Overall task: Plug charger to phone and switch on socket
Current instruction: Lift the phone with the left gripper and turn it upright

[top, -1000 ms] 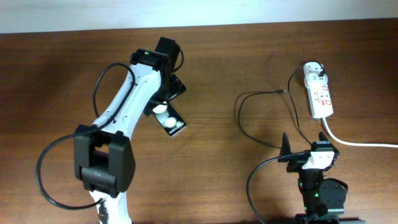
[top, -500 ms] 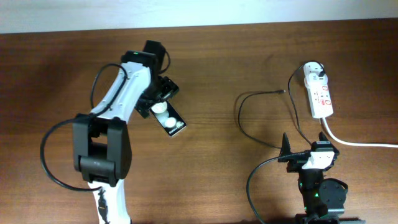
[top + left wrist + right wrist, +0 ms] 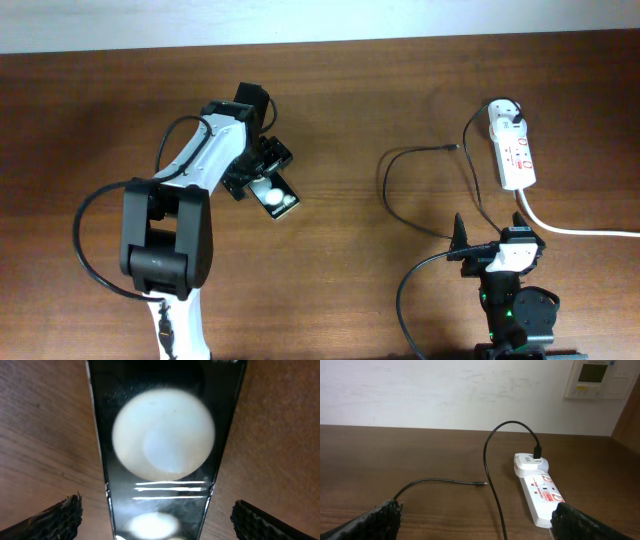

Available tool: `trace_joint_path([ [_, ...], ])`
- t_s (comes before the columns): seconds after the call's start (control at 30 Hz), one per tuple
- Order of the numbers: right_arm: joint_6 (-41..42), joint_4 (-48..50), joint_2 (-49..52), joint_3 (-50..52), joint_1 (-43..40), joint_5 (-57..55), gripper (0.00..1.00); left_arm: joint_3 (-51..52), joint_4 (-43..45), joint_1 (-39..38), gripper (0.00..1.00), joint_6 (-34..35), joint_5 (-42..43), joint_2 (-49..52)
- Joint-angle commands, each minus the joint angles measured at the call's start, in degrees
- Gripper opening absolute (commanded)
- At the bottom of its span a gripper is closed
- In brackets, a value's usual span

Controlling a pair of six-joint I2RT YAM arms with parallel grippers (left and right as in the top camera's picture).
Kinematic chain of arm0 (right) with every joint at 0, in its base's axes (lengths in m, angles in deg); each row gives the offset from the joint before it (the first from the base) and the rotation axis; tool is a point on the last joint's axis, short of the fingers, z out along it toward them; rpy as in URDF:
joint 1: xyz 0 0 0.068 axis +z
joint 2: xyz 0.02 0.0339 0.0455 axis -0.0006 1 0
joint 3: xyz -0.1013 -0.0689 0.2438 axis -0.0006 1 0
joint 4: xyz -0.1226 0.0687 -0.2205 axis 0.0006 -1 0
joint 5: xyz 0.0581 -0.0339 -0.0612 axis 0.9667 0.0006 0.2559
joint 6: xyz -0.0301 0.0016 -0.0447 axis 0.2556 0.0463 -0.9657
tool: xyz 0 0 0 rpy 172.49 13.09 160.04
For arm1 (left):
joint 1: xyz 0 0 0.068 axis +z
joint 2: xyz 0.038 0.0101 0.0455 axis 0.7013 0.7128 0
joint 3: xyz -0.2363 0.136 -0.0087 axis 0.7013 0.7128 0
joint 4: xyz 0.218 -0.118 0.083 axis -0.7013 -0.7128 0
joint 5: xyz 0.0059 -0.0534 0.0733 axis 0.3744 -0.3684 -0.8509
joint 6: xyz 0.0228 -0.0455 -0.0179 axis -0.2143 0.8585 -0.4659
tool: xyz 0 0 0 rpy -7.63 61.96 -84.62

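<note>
Left of centre in the overhead view, the left gripper (image 3: 258, 170) has dropped and turned within the last second. It now straddles the upper end of the small black rectangular phone (image 3: 279, 199), which bears two white round spots and lies flat on the brown wooden table (image 3: 340, 90). Its fingers (image 3: 55, 519) are spread on either side of the phone, clear of its edges, so a grasp appears imminent. At lower right, the right gripper (image 3: 476, 512) is parted and empty. The long thin black charger cable (image 3: 383, 185) is unmoved. Its connector tip (image 3: 458, 147) lies loose and its white plug head (image 3: 503, 113) sits in the white oblong socket (image 3: 518, 160). Plugging in and switching on remain.
</note>
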Motion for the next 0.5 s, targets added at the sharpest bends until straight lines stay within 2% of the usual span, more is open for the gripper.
trace_joint_path([
  [0.0,-0.4,-0.3,-0.4,0.3,0.5,-0.3,0.99,0.4,0.7,-0.2,0.99,-0.5,0.0,3.3],
  [0.33,-0.4,-0.3,-0.4,0.3,0.5,-0.3,0.99,0.4,1.8,-0.2,0.99,-0.5,0.0,4.3],
  [0.47,-0.3,-0.3,-0.4,0.3,0.5,-0.3,0.99,0.4,1.8,-0.8,0.99,-0.5,-3.5,4.3],
])
